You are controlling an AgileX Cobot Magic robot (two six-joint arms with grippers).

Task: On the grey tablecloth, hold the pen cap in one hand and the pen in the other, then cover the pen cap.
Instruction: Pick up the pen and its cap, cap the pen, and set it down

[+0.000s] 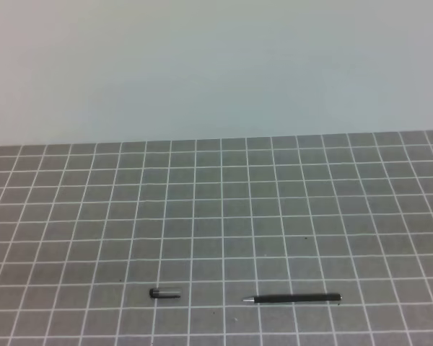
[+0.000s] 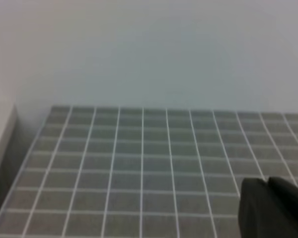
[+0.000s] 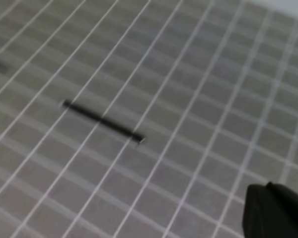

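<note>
Count: 1 pen (image 1: 294,298), 1 pen cap (image 1: 165,293), 1 grey tablecloth (image 1: 289,202). Both small items lie flat on the cloth near its front edge in the high view, well apart from each other, the cap to the left and the pen to the right.

Pen: long axis runs left to right, nearly parallel to the front edge. The small silvery tip points left, toward the cap; the blunt black end points right. In the right wrist view the same pen (image 3: 103,121) lies diagonally across the grid lines, with the pale tip at its upper left end.

Pen cap: lies on its side, long axis also left to right, dark end to the left and the lighter grey end toward the pen. Which end is the open one cannot be told at this resolution.

Arms: neither appears in the high view. The left gripper (image 2: 268,208) shows only as a dark shape at the lower right corner of its own camera, above bare cloth; its jaws are closed and hold nothing. The right gripper (image 3: 268,210) shows likewise at lower right, above the cloth and clear of the pen, jaws closed and empty.
</note>
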